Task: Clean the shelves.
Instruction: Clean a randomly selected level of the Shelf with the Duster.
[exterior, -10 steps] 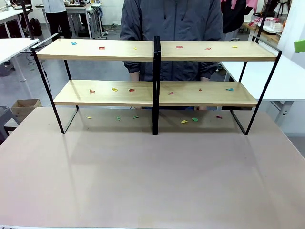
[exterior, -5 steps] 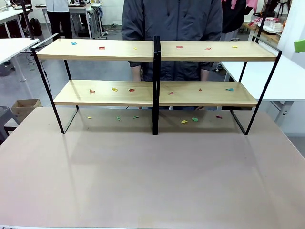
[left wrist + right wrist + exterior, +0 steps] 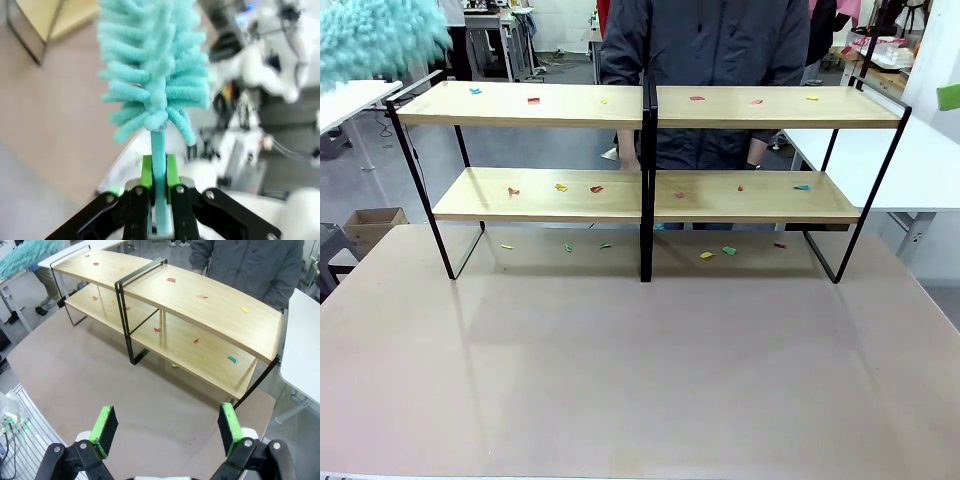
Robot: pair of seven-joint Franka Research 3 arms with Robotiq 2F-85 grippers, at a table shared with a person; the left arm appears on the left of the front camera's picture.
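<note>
We judged that the cleaning proper had not begun. The shelves (image 3: 570, 106) stood across the far part of the bench (image 3: 640, 380) with a person (image 3: 705, 50) just behind them, and small coloured scraps (image 3: 533, 100) lay on both tiers. The left fingers (image 3: 146, 169) pinched the thin handle of the one teal duster (image 3: 155, 75), whose fluffy head hung in the air above and beyond the shelves' left end, touching no board. The right fingers (image 3: 106, 426) were spread wide and empty, well in front of the shelves. The next move, as we saw it, called for lowering the duster head onto the top board at the shelves' left end and sweeping along it, low enough to catch the scraps yet clear of the black frame. We counted two joined racks of two tiers each, four boards in all. There were six scraps on the top tier, six on the lower tier and six we could make out on the bench beneath the shelves — eighteen.
</note>
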